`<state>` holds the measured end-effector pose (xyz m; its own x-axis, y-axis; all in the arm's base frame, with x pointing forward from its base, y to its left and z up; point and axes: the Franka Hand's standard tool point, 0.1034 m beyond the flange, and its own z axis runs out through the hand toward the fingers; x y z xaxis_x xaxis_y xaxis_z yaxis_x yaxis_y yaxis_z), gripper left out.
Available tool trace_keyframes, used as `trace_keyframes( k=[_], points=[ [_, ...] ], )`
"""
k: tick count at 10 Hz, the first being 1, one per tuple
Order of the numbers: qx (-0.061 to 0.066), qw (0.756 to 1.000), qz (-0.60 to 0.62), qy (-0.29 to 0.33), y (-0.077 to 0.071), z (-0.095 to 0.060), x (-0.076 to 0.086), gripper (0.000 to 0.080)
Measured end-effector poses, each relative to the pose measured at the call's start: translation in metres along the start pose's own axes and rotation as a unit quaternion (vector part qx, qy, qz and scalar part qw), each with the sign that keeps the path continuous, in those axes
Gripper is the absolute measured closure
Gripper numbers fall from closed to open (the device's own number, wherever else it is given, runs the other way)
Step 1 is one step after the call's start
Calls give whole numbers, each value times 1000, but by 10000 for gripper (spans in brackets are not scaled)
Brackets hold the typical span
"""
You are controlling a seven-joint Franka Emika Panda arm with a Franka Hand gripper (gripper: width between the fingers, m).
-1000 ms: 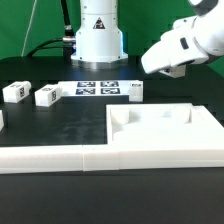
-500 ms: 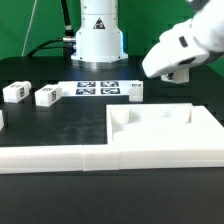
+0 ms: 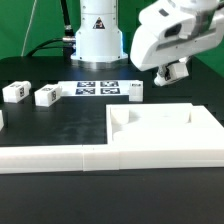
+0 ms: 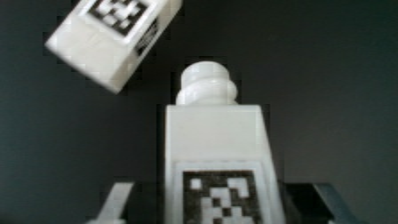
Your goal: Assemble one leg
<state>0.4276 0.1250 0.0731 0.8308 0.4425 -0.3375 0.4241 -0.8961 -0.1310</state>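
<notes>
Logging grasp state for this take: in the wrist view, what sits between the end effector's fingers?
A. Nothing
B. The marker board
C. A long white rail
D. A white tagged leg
D: in the wrist view the leg, its tag facing the camera, sits between the fingers of the end effector, while another leg lies on the dark table beyond.

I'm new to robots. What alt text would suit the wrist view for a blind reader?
A small white oblong plastic leg with a rounded peg and a black-and-white square tag sits between the end effector's two fingers, seemingly gripped. A second, tilted white tagged leg block lies apart from it on the dark table.
</notes>
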Motion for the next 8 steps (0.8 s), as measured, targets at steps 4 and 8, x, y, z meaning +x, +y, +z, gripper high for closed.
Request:
trace_keyframes(
  k=[4, 8],
  points=[
    [-28, 987, 2, 160, 13, -1, 9, 509],
    [-50, 969, -11, 241, 49, -32, 16, 509]
  ],
)
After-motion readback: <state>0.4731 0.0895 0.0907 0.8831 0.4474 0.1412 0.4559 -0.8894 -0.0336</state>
